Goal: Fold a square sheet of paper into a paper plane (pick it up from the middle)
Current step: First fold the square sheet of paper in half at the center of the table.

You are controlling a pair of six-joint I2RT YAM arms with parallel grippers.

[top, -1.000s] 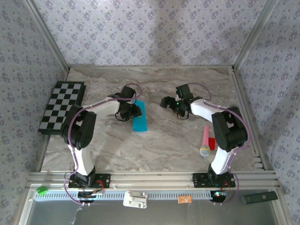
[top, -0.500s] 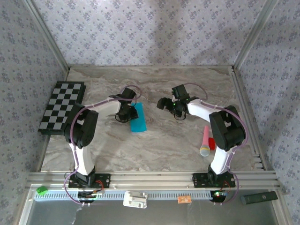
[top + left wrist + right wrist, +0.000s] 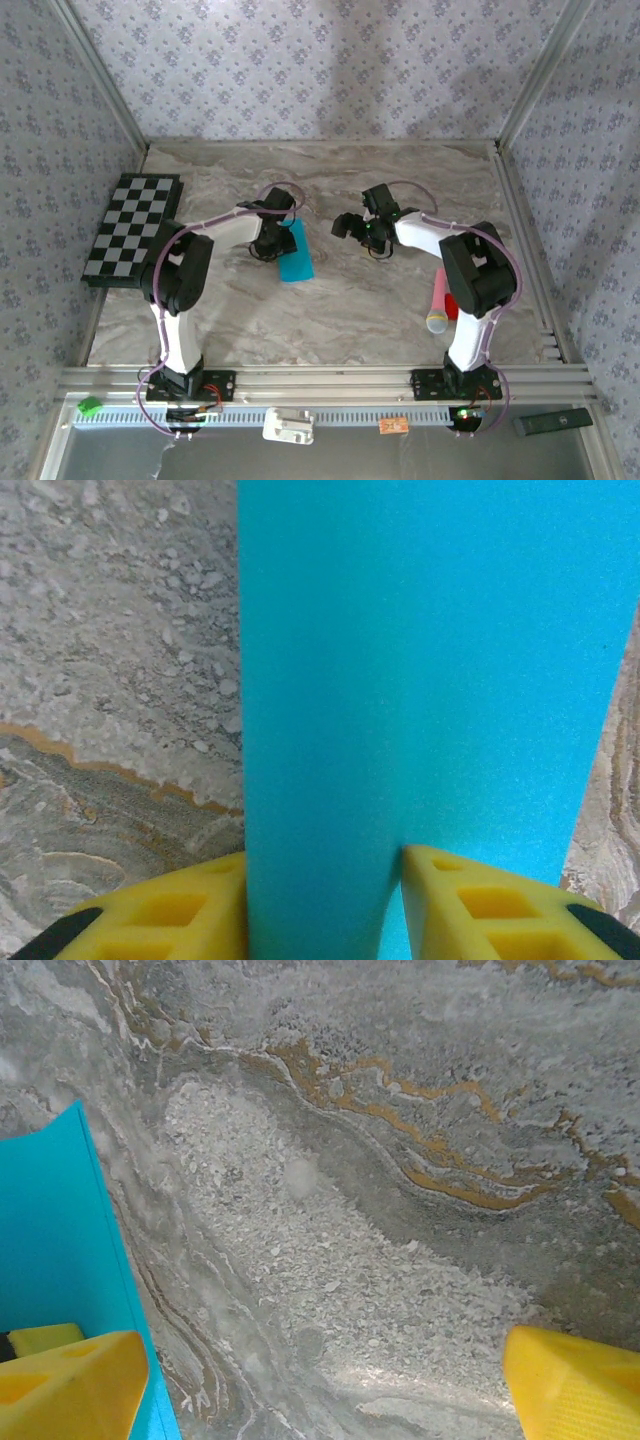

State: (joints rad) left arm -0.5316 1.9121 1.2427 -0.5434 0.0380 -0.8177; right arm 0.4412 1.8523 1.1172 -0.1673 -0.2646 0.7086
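- No word, number, brand or sign can be read in any view.
- A small orange tag [image 3: 395,425] lies on the rail below the counter's near edge. It may carry print, but it is too small to make out.
- A black bar [image 3: 553,421] lies past the near right corner, and its face is too small to read.

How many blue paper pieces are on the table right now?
1. The blue paper lies left of the table's middle, at the left tool. Any further sheet under it would be hidden.
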